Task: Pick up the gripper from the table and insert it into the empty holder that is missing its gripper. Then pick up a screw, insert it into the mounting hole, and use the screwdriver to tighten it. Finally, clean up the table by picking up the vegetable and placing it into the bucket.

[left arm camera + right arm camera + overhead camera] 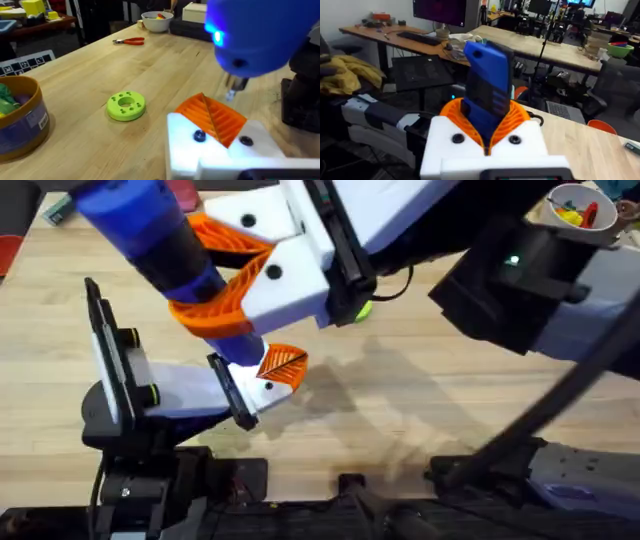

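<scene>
My right gripper [195, 270] [487, 120] reaches across to the left and is shut on the blue screwdriver [150, 220] [487, 85], its orange pads on both sides of the body. The screwdriver [255, 35] hangs tip down, its bit just above the orange ridged gripper [215, 115] [284, 365]. That gripper sits in the white holder [220, 150] [262, 388] on my left gripper [272, 345], which is shut. A dark screw [199, 135] and a mounting hole [245, 141] mark the holder's face. The bucket [17, 120] holds something green; I cannot tell whether it is the vegetable.
A light green round disc [126, 106] lies on the wooden table [165, 70] between the bucket and the holder. Red-handled pliers [129, 41] and a white bowl [157, 21] [575, 210] sit farther off. The right arm spans the middle of the table.
</scene>
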